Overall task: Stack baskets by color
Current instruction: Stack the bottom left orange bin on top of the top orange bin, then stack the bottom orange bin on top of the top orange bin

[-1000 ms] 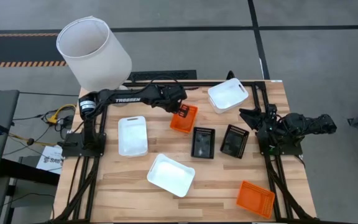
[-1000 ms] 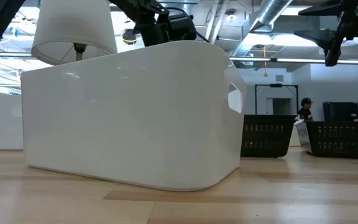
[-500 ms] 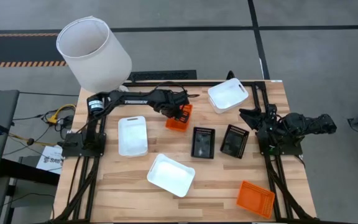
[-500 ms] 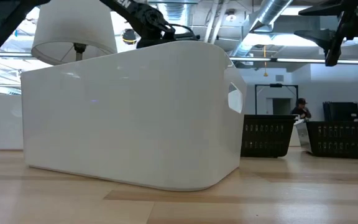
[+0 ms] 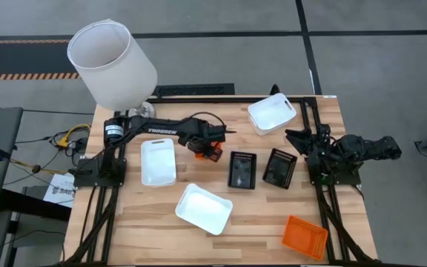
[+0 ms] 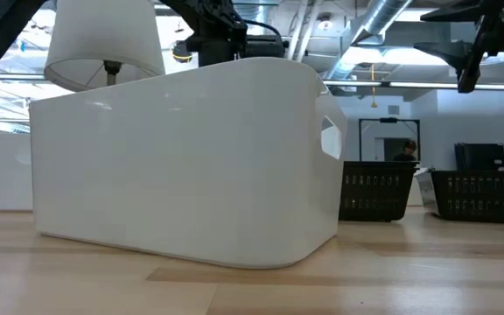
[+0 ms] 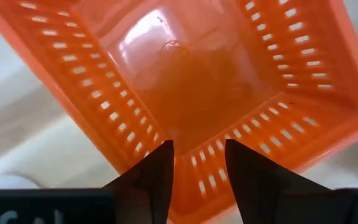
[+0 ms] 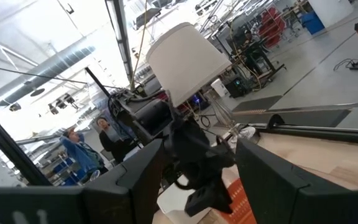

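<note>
An orange basket [image 7: 216, 81] with slotted walls lies on the table under my left gripper [image 5: 204, 144]. Only an orange sliver [image 5: 213, 154] shows past the gripper in the high view. My left gripper [image 7: 197, 155] points straight down, and its fingers stand apart over the basket's inside near a corner. A second orange basket [image 5: 305, 237] sits at the near right. Three white baskets [image 5: 272, 114] [image 5: 159, 161] [image 5: 204, 208] and two black ones [image 5: 242, 170] [image 5: 279, 167] lie apart from one another. My right gripper [image 5: 299, 137] waits open at the right edge, holding nothing. My left gripper comes from above, its fingers [image 7: 157, 177] apart over the slotted wall [image 7: 197, 171] at a corner of the orange basket. I cannot tell whether they touch the wall. The basket sits flat on the table, open side up.
A big white lampshade [image 5: 112, 63] stands off the far left corner. In the low view a white basket [image 6: 182, 157] fills the foreground and hides the left gripper's work. People stand in the room behind the table.
My left gripper has gone toward the table's left and near edges and down, tipping until it points straight down. It now covers most of the orange basket, which sits a little nearer and farther left than before.
</note>
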### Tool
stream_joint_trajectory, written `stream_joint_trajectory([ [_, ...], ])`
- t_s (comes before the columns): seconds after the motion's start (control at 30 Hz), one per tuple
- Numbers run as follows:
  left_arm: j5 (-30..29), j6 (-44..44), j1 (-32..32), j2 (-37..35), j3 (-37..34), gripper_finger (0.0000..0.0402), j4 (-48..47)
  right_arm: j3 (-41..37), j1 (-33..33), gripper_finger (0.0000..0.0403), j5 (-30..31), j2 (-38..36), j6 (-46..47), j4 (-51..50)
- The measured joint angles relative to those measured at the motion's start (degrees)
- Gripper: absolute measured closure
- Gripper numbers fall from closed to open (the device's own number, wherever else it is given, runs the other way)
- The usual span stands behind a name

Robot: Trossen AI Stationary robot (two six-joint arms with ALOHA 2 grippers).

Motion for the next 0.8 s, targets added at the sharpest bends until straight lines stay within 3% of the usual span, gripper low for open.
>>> stream_joint_trajectory([
  [0.33,1.54,-1.26,-3.43,-0.41,0.0,0.0277,-5.18,0.0,0.0,0.0178,-0.02,0.01,-0.11,-0.59],
  [0.5,5.14,-0.73,-3.61,-2.11,2.02,0.0277,-5.52,0.0,0.0,0.0178,-2.0,0.17,4.81,-7.73],
  [0.63,5.91,-0.76,-3.76,-4.1,6.72,0.0277,-7.66,0.0,0.0,0.0178,-9.32,1.52,16.31,-15.59],
  [0.8,5.65,0.56,-5.02,-7.22,13.24,0.0277,-7.71,0.0,0.0,0.0178,-25.26,5.46,28.54,-17.6],
])
